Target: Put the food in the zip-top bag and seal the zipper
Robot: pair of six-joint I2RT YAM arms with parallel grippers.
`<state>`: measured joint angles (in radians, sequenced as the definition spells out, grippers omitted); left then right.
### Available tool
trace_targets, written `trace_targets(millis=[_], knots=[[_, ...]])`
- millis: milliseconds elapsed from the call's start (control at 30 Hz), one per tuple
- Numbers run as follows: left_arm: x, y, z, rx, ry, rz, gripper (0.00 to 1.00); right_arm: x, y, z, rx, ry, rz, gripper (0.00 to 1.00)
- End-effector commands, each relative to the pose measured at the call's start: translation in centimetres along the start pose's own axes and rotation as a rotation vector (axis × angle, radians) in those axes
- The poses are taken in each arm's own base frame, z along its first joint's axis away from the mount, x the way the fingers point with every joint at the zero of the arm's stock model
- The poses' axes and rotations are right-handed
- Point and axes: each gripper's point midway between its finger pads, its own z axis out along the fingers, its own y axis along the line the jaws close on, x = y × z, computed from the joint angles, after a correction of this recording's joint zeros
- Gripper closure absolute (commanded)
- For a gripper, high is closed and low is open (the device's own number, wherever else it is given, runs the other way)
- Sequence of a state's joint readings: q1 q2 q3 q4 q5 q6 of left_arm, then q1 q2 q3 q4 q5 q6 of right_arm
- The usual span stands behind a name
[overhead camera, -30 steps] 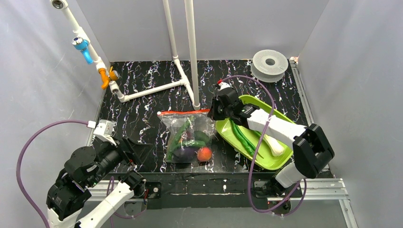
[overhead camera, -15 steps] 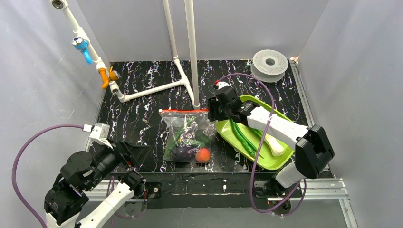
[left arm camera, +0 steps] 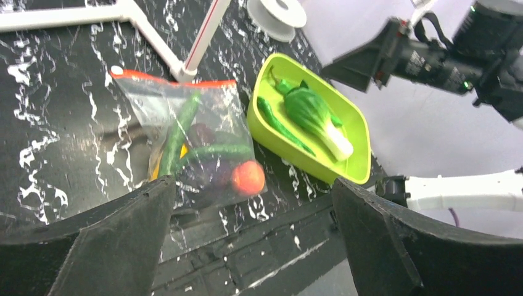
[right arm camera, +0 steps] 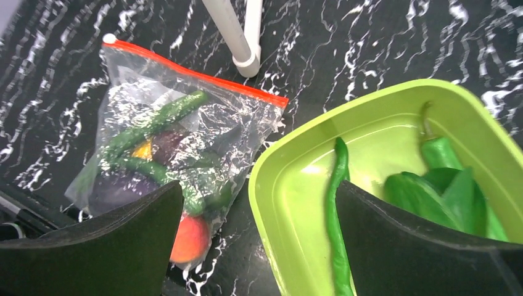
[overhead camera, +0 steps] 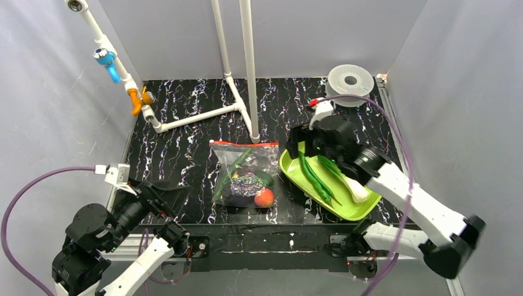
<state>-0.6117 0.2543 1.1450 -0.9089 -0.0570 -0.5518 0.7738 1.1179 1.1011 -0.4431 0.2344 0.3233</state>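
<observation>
Your zip-top bag [overhead camera: 243,176] lies flat mid-tabletop [overhead camera: 185,117], long axis running 12 to 6, zipper [overhead camera: 242,143] at the 12 o'clock end, tomato [overhead camera: 264,197] inside toward 5. The left end effector [overhead camera: 176,197] at its 8 o'clock and the right end effector [overhead camera: 295,145] at 2 are both released, empty.

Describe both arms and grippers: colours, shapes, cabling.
White link shells and black joint housings on left arm and right arm. Black wedge-shaped fingers on left gripper and right gripper. A purple cable loops along each arm to a connector near the wrist, white on the left and red on the right.
</observation>
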Motion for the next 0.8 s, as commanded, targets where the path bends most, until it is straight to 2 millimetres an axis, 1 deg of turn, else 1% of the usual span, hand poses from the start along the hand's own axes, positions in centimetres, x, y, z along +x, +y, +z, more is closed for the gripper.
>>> trace_targets(millis=[0,200,333,433,500,600,667,767], knots=[[-4.0,-0.8,-1.6,0.029,-0.184,0.013,0.02,-2.0,-1.6,-5.5,0.02,-0.135,-0.038,0.01],[-7.4,-1.4,-3.2,0.03,-0.302,0.059,0.02,-4.6,-3.4,-14.1,-0.004,-0.399,-0.028,0.02],[-8.9,-2.0,-4.2,0.04,-0.341,0.078,0.02,-6.3,-5.0,-19.8,0.005,-0.607,0.009,0.02],[-9.5,-2.5,-4.9,0.056,-0.36,0.085,0.02,-7.1,-6.7,-23.3,0.045,-0.723,0.049,0.02],[-9.8,-2.7,-5.4,0.07,-0.374,0.09,0.02,-7.6,-7.5,-25.1,0.071,-0.773,0.063,0.02],[-10.1,-2.8,-6.1,0.076,-0.395,0.093,0.02,-8.3,-8.6,-26.9,0.12,-0.814,0.1,0.02],[-10.3,-2.8,-6.5,0.078,-0.408,0.093,0.02,-8.7,-9.2,-27.6,0.145,-0.829,0.124,0.02],[-10.4,-2.8,-6.9,0.079,-0.418,0.091,0.02,-9.0,-9.6,-28.1,0.166,-0.849,0.154,0.01]])
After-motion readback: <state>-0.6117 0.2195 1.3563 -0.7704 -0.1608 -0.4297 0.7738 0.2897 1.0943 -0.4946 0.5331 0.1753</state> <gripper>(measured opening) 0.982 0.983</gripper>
